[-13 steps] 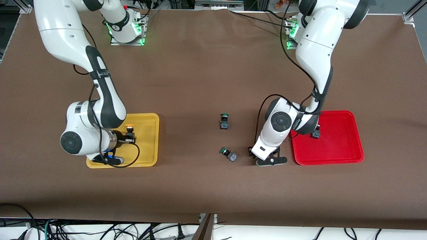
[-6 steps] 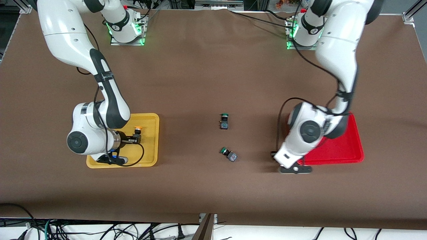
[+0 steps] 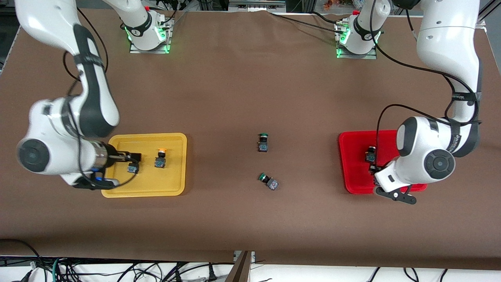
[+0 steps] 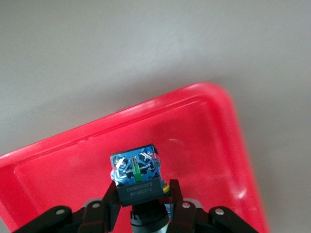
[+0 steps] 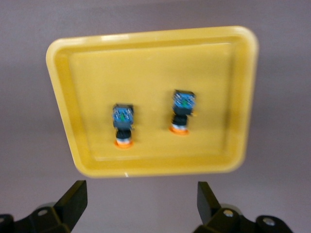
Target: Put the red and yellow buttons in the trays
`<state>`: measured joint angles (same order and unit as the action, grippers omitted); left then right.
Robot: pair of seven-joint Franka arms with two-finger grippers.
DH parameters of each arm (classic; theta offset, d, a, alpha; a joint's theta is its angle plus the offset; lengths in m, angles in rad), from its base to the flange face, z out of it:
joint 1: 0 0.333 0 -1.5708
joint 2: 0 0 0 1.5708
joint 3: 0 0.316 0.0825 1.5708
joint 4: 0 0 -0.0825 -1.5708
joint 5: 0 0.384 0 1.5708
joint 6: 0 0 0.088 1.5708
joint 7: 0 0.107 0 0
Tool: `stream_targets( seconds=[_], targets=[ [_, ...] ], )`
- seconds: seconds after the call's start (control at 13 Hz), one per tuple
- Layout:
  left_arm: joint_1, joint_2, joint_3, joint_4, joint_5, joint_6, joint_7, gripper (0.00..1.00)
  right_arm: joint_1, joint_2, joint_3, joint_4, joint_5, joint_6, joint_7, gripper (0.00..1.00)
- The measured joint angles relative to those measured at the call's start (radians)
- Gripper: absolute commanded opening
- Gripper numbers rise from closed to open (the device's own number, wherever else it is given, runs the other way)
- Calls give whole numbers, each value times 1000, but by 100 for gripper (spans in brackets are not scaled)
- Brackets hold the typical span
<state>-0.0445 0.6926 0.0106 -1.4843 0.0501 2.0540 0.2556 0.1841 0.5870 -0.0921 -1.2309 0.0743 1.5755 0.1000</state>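
The yellow tray [image 3: 156,185] holds two yellow-capped buttons, one [image 3: 160,158] with its cap showing and one [image 3: 133,168] partly under my right gripper [image 3: 131,157]. The right wrist view shows both buttons [image 5: 123,126] [image 5: 182,112] lying in the yellow tray [image 5: 155,58]. My right gripper [image 5: 141,204] is open and empty, above the tray's edge. The red tray [image 3: 354,176] holds one red-capped button [image 3: 370,154]. My left gripper [image 3: 375,170] is over the red tray [image 4: 63,170], shut on a button [image 4: 136,177] whose cap is hidden.
Two green-capped buttons lie on the brown table between the trays, one [image 3: 263,143] farther from the front camera and one [image 3: 268,181] nearer. Both arms' bases stand along the table edge farthest from the front camera.
My right gripper has let go of a yellow button in the yellow tray and drawn back, open. My left arm has swung from the table beside the red tray to over it.
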Motion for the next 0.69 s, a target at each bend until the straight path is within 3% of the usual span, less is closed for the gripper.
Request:
stream_targets(
  seconds=[0.15, 0.31, 0.46, 0.69],
  targets=[
    [19, 6, -4, -76, 0, 102, 35, 100, -1, -68, -29, 22, -13, -84, -48, 100],
    [13, -7, -17, -83, 0, 108, 25, 100, -6, -137, -62, 27, -25, -141, -102, 100],
    [3, -84, -26, -71, 0, 14, -4, 100, -20, -220, -70, 21, -49, -193, -119, 100],
    [5, -307, -25, -55, 0, -259, -9, 100, -29, -378, -65, -80, -50, -200, -123, 100]
  ],
)
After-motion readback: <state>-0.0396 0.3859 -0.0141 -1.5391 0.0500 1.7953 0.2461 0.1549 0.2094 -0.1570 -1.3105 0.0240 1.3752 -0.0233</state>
